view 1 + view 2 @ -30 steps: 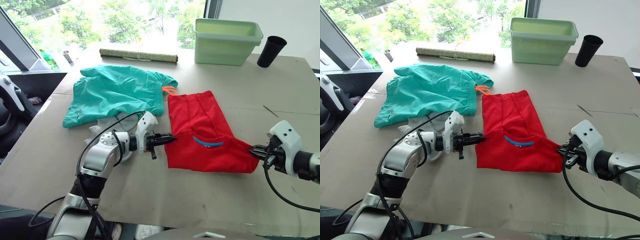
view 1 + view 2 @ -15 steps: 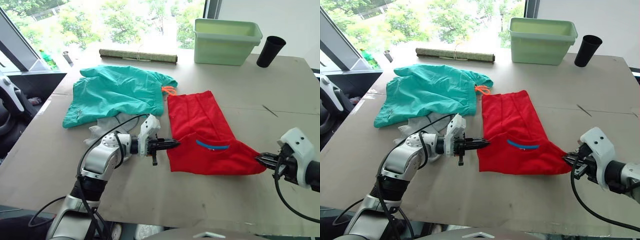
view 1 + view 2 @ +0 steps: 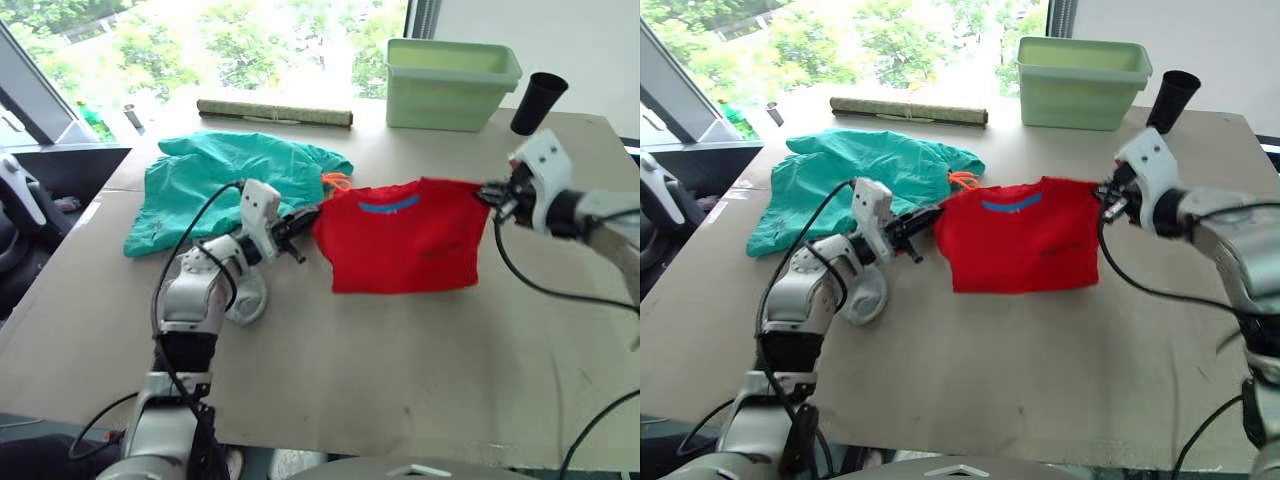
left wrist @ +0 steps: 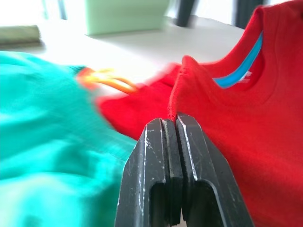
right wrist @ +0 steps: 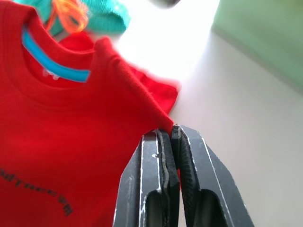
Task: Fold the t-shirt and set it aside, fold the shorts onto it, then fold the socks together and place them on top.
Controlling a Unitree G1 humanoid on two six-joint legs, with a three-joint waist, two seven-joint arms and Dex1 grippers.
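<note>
The red t-shirt hangs stretched above the table between both grippers, its blue collar label at the top edge. My left gripper is shut on the shirt's left shoulder, and the left wrist view shows its fingertips pinching the red shoulder edge. My right gripper is shut on the right shoulder, with red fabric clamped between its fingers. The teal shorts lie spread at the back left with the orange drawstring at their right edge. A bit of light grey sock shows under my left forearm.
A pale green tub stands at the back of the table, with a black cup to its right. A rolled mat lies along the far edge by the window. The table surface in front is bare cardboard-brown.
Both grippers have lifted and carried the t-shirt's near edge away from me, so the shirt now hangs raised with its collar on top. The right arm moved far back and inward.
</note>
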